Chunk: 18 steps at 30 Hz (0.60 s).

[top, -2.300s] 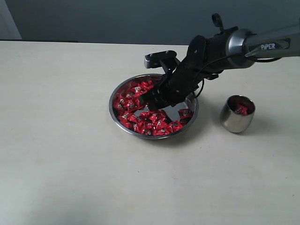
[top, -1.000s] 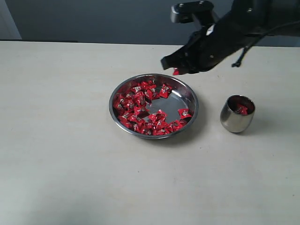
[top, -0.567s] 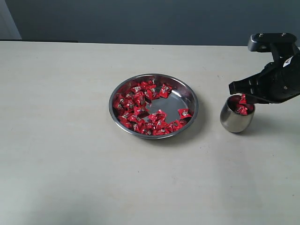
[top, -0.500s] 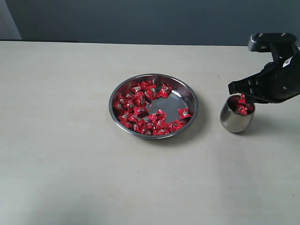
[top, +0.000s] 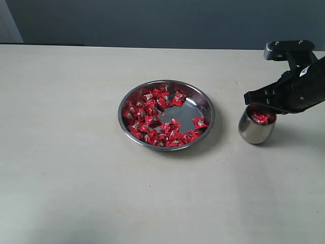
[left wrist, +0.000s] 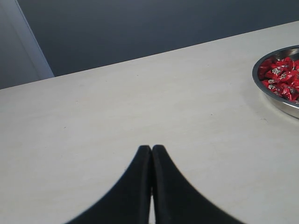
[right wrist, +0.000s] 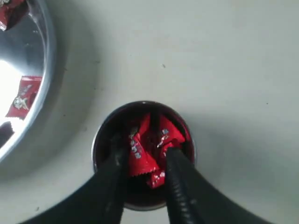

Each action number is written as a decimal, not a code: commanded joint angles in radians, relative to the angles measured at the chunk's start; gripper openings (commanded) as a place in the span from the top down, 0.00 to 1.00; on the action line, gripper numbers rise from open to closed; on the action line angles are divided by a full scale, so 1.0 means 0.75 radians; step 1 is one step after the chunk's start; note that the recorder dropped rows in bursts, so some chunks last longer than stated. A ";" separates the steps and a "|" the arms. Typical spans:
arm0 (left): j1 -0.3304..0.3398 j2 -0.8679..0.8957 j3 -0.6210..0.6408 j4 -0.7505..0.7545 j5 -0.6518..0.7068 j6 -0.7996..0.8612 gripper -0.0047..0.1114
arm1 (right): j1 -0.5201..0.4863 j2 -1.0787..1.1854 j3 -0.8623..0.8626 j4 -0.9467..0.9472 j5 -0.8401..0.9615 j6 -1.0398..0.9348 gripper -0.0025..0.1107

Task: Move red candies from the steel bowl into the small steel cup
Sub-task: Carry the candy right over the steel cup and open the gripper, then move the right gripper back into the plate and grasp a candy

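The right fingers (right wrist: 111, 182) stand parted just above the cup (top: 253, 132), with candies (right wrist: 142, 154) lying inside it. More candies fill the bowl (top: 197, 108) nearby on the table (top: 66, 162). The left fingers (left wrist: 140, 186) are pressed together, empty.

The right gripper (right wrist: 145, 155) is held pointing downward with its two black fingers (right wrist: 113, 184) set apart, the right arm (top: 304, 86) being extended in from the right edge of the exterior view, while the left gripper (left wrist: 152, 149) is seen with its own fingers pressed together, tip to tip.
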 commanded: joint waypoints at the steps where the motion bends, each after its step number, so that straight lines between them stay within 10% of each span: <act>1: 0.000 -0.006 -0.001 0.003 -0.009 -0.007 0.96 | 0.014 -0.026 -0.020 0.088 -0.052 -0.014 0.72; 18: 0.000 -0.006 -0.001 0.003 -0.009 -0.007 0.96 | 0.419 0.347 -0.508 0.315 -0.064 -0.418 0.67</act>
